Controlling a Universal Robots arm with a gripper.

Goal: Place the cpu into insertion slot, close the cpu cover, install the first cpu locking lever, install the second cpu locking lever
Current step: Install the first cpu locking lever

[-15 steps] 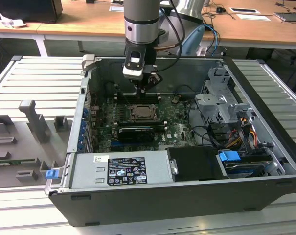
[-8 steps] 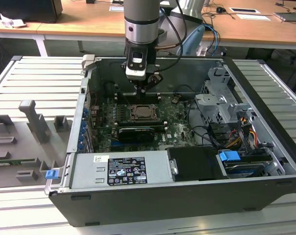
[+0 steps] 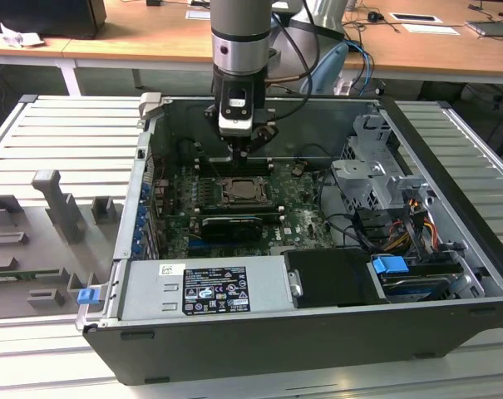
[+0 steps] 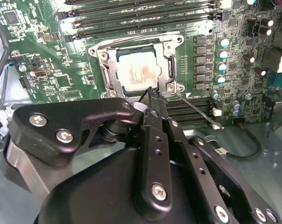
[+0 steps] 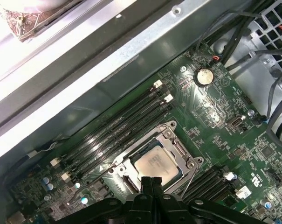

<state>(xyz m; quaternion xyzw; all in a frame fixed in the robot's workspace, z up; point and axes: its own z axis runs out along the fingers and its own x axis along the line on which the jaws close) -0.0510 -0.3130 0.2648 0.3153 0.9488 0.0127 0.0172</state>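
Lying flat: pale silver square cpu (image 4: 137, 72) inside grey metal cpu cover (image 4: 109, 70).
Black gripper (image 4: 150, 92): jaws together, empty.
Second wrist view: thin wire lever (image 4: 196, 109).

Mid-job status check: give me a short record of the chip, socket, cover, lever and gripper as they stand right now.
chip: seated in the socket, metal top showing
cover: lying flat over the chip, which shows through its window
lever: thin rod angling out from the socket's corner across the memory slots; looks unlatched
gripper: fingers together, tip at the socket's corner beside the lever's base; nothing seen held
case: open, board facing up
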